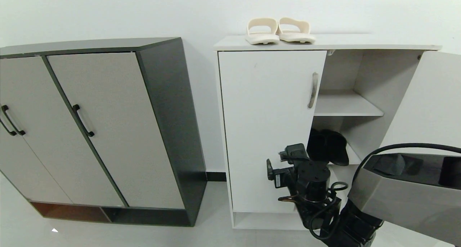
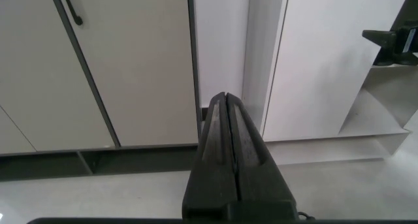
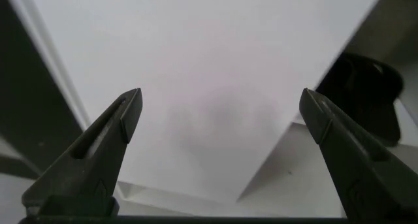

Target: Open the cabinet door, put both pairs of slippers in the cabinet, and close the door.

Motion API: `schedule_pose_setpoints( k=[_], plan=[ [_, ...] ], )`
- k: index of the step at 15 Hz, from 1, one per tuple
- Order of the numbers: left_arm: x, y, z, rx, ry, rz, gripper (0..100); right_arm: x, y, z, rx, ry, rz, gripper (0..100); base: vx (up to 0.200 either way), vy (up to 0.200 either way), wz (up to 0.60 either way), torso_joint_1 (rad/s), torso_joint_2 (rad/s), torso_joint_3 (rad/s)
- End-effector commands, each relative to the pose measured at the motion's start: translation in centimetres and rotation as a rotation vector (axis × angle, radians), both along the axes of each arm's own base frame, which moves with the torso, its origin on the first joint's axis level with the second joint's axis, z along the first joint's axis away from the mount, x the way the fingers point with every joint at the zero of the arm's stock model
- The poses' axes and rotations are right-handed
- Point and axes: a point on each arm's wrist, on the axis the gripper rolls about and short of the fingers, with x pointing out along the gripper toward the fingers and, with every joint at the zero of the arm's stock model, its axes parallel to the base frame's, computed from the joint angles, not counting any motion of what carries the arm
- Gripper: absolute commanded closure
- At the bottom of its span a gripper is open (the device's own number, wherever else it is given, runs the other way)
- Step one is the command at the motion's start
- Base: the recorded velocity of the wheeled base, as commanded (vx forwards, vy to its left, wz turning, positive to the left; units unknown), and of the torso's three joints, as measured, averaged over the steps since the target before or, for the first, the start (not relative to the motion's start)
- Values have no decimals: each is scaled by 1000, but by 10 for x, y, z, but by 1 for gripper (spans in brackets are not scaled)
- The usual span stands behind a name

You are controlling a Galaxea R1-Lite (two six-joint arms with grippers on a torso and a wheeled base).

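Note:
The white cabinet point(image 1: 272, 131) has its right door point(image 1: 425, 103) swung open and its left door shut. A pair of black slippers point(image 1: 329, 146) lies on the lower shelf inside; in the right wrist view the black slippers point(image 3: 366, 93) sit just beyond the shut door's edge. A beige pair of slippers point(image 1: 278, 31) rests on the cabinet's top. My right gripper point(image 3: 222, 116) is open, close in front of the shut left door, low down, with nothing between its fingers. My left gripper point(image 2: 226, 129) is shut and empty, pointing at the gap between the two cabinets.
A dark grey cabinet point(image 1: 97, 128) with three shut doors and black handles stands to the left. The upper shelf point(image 1: 344, 104) of the white cabinet is bare. Light floor lies in front of both cabinets.

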Motion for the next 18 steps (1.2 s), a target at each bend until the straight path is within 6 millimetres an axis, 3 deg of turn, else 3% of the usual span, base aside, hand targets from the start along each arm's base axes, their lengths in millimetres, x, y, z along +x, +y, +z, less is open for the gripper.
schedule_pose_setpoints(
  k=[1,10,18],
  plan=[
    [0,0,0,0,1,0,100,0,0,-3,-7,7,0,0,0,0,0,0,0,0],
    [0,0,0,0,1,-1,100,0,1,-2,-15,2,2,0,0,0,0,0,-8,-10],
    [0,0,0,0,1,-1,100,-1,1,-3,-18,5,4,0,0,0,0,58,-380,-325]
  ],
)
